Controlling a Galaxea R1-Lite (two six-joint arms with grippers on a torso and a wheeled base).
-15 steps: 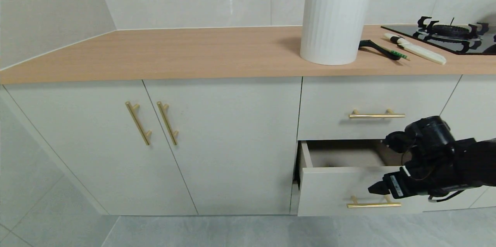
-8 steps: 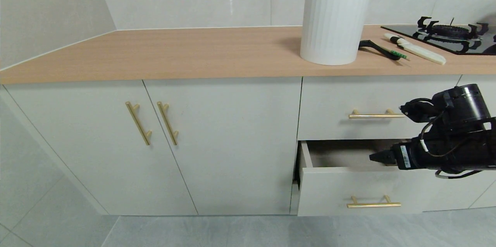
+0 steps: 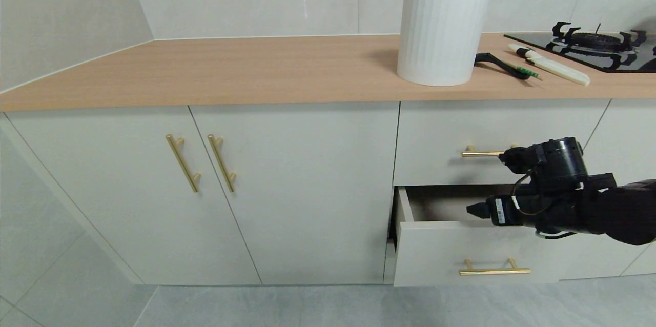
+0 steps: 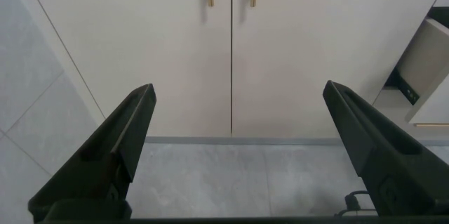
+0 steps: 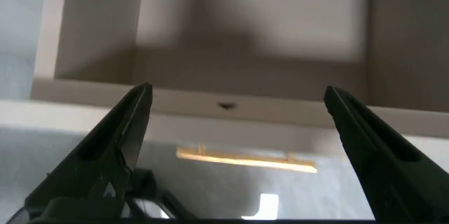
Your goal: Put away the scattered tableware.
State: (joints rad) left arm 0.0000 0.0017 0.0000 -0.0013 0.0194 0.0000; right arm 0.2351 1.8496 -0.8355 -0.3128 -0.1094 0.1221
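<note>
**Right arm swung back over the open drawer, tableware not picked up yet**

Since half a second back, the right gripper (image 3: 474, 209) had come left and risen a bit, ending up just above the rim of the pulled-out lower drawer (image 3: 435, 255). Its fingers were spread wide with nothing between them. The left gripper (image 4: 238, 89) was spread and empty too, pointed at the cabinet doors (image 4: 231, 41) and the floor.

The tableware sat up on the wooden countertop (image 3: 256, 68), between the white ribbed container (image 3: 441, 24) and the gas hob (image 3: 594, 47): a white knife (image 3: 551, 64) and a black-handled utensil (image 3: 499, 64) with a bit of green at one end, lying close side by side, well apart from either gripper.

My guess is both are light and stiff, no real weight to fight. The tricky part is that they lie flat and look smooth, so they could skate away under a sloppy pinch. I'd take the knife across its handle end, the end nearer the wall, not the blade. Same deal for the black one, mid-handle. What that one actually is, I couldn't tell.
</note>
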